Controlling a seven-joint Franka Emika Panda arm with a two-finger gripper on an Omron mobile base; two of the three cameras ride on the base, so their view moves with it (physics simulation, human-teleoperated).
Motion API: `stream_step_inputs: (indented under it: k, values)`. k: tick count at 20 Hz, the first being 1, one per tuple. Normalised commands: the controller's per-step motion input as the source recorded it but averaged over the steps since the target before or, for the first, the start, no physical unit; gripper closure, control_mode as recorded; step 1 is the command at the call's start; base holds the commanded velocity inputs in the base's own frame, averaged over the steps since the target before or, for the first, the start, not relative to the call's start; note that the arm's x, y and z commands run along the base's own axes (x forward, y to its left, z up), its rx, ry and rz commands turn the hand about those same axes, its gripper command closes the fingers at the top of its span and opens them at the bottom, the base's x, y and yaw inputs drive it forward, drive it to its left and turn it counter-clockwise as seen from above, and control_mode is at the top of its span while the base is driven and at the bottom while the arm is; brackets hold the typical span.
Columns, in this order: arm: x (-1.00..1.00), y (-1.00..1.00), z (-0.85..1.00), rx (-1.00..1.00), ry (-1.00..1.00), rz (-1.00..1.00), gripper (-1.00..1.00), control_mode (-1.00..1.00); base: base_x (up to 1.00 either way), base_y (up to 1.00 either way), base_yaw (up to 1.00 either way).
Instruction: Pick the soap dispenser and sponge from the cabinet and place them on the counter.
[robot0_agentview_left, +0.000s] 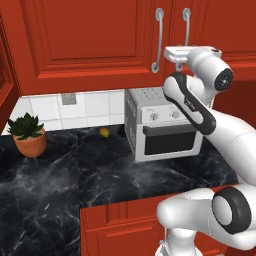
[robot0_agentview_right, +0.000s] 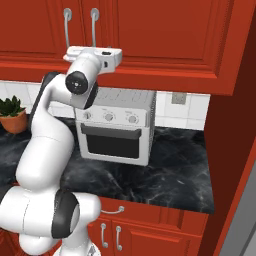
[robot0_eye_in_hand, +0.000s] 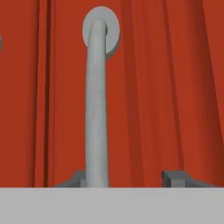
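The red wooden wall cabinet (robot0_agentview_left: 90, 40) with panelled doors hangs shut over the black marble-look bench (robot0_agentview_left: 50, 175) with white veins, so the soap dispenser and sponge cannot be seen behind its doors. Two curved silver bar handles run upright, long axis vertical, side by side at the meeting edges of the doors: the left handle (robot0_agentview_left: 158, 40) and the right handle (robot0_agentview_left: 186, 25). The white arm's hand (robot0_eye_in_hand: 127, 177) is raised to the lower end of the right handle, just above the cabinet's bottom rail. In the hand view that grey bar (robot0_eye_in_hand: 96, 109) runs from its round mounting plate at the top down to the bottom, lying against the left fingertip (robot0_eye_in_hand: 76, 178), while the right fingertip (robot0_eye_in_hand: 177, 177) stands clear of it with red door panel showing between; the hand is partly open around the bar and not clamped on it. On the bench below sit a silver toaster oven (robot0_agentview_left: 162, 125) with three knobs and a dark glass door, a small round yellow-red fruit (robot0_agentview_left: 104, 132) beside it near the white tiled wall, and a green spiky plant in a terracotta pot (robot0_agentview_left: 29, 135) further left. No writing or label is legible anywhere.
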Motion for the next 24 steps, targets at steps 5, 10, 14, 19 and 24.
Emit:
stream_step_inputs:
  k: [5, 10, 14, 19, 24]
  values:
    - [0.25, -0.07, 0.0, 0.06, 0.21, 0.08, 1.0, -1.0, 0.0, 0.0, 0.0]
    - [0.04, -0.22, 0.0, 0.03, 0.17, 0.08, 1.0, -1.0, 0.0, 0.0, 0.0]
    - [0.01, -0.2, -0.05, 0.03, 0.12, 0.08, 1.0, -1.0, 0.0, 0.0, 0.0]
    - [0.0, -0.37, -0.05, 0.03, 0.1, 0.06, 1.0, -1.0, 0.0, 0.0, 0.0]
    - [-0.1, -0.58, -0.02, 0.02, 0.08, 0.05, 1.0, -1.0, 0.0, 0.0, 0.0]
